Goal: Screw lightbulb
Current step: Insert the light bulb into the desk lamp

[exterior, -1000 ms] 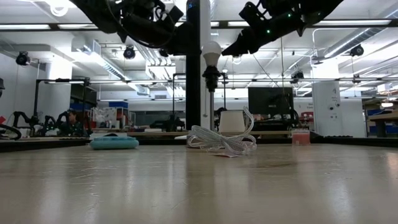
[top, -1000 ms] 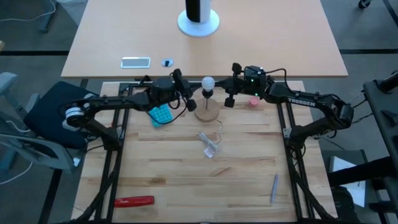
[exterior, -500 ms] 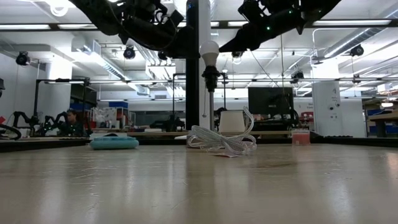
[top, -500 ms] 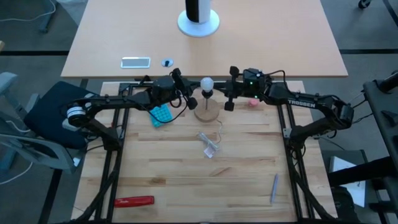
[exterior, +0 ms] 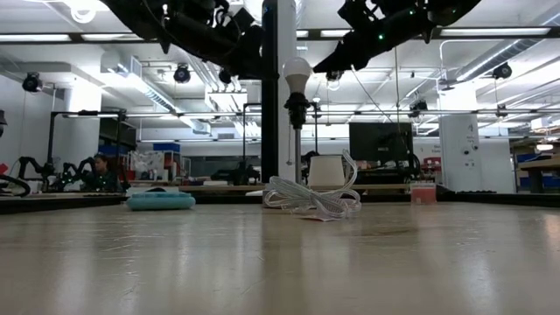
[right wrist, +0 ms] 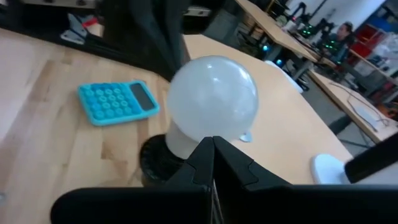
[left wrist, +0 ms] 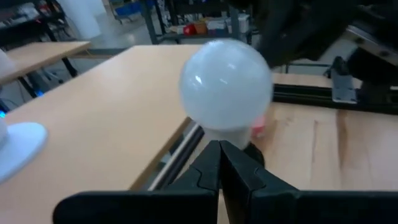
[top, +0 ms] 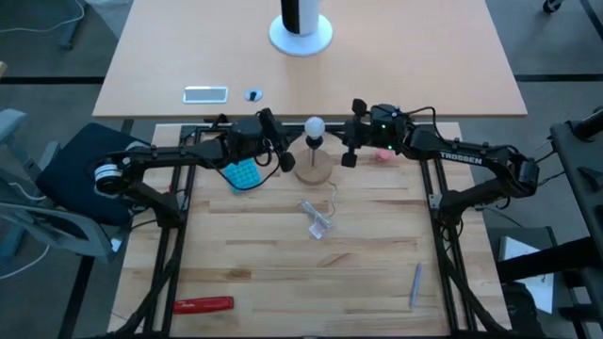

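A pale wooden tabletop carries the scene, with a larger tan desk behind it holding a white round-footed stand. Two dark arms reach in from opposite sides toward the middle of the far edge. The left pincer sits just left of the lamp, its fingers pressed together with nothing between them, their tips close below the globe in the left wrist view. The right pincer sits just right of the lamp, likewise closed tight on nothing, its tips close against the bulb's neck in the right wrist view; whether either touches the bulb cannot be told. Between them a round wooden disc supports a thin upright post topped by a black socket. The lightbulb stands upright in that socket, white globe uppermost. A turquoise calculator lies just left of the disc, below the left arm. A coil of white cord and a clear plastic wrapper lie in front of the disc. A red-handled tool rests near the front left corner, a grey pen-like object toward the front right, and a small pink-red round thing lies under the right arm.
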{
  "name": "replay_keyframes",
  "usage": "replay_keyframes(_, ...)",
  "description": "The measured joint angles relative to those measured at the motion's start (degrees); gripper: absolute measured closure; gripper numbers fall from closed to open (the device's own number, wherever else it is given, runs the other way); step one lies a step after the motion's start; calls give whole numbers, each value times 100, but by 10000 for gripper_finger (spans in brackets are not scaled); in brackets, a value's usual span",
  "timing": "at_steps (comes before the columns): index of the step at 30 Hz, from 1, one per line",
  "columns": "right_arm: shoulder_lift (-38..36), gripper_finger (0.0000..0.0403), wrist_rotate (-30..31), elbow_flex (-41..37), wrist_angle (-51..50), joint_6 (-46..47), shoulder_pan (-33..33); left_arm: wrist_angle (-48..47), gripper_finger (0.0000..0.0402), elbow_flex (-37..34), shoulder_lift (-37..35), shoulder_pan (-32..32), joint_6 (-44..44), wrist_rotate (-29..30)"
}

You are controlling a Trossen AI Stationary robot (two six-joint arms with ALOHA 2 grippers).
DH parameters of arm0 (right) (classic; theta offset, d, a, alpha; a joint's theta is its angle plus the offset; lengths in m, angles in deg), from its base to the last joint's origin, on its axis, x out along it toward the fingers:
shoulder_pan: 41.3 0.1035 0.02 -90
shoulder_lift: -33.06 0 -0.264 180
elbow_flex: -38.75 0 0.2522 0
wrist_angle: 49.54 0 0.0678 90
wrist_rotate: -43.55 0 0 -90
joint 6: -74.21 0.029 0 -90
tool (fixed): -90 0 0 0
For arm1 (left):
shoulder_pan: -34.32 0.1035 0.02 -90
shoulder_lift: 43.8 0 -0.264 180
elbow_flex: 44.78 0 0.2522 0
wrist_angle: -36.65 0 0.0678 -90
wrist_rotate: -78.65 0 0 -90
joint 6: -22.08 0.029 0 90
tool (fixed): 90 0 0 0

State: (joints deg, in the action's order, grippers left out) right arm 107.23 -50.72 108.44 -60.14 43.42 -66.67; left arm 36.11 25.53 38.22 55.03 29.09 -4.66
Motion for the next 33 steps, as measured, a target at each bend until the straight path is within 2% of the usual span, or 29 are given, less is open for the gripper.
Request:
replay_keyframes(10, 178, 403, 146, 2, 325, -34, -90, 514, 401, 0, 113, -5, 270, -46)
replay_keyframes(17, 267, 403, 134, 2, 358, -61, -79, 528, 401, 0, 122, 11, 296, -2)
replay_keyframes(20, 228, 403, 74, 2, 289, -31, -78, 548, 401, 0, 124, 18, 319, 38)
replay_keyframes(25, 133, 403, -374, 0, 182, 29, -59, 548, 401, 0, 128, 72, 320, 76)
replay_keyframes(33, -41, 403, -240, 0, 91, 26, 24, 506, 401, 0, 127, 116, 318, 42)
